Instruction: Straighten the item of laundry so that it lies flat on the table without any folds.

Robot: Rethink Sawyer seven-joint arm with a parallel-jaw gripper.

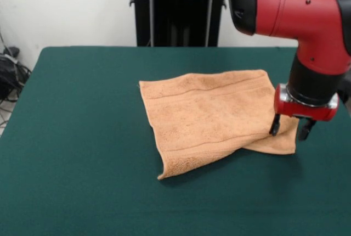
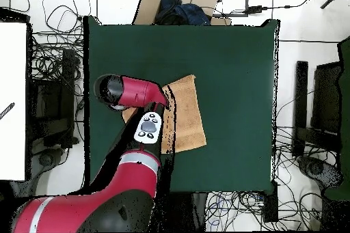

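Observation:
The peach-orange towel lies on the dark green table a little right of centre. It is skewed, and its right side is doubled over, with a second layer sticking out at the near right corner. A woven band runs near the far edge and another near the near edge. My gripper hangs from the red arm over that right corner, its fingers apart and nothing between them. In the overhead view the towel shows beside the red arm, which hides the gripper.
The black pedestal stands behind the table's far edge. Cables lie off the table's left side. The overhead view shows a cardboard box beyond the far edge, and cables and black stands around the table.

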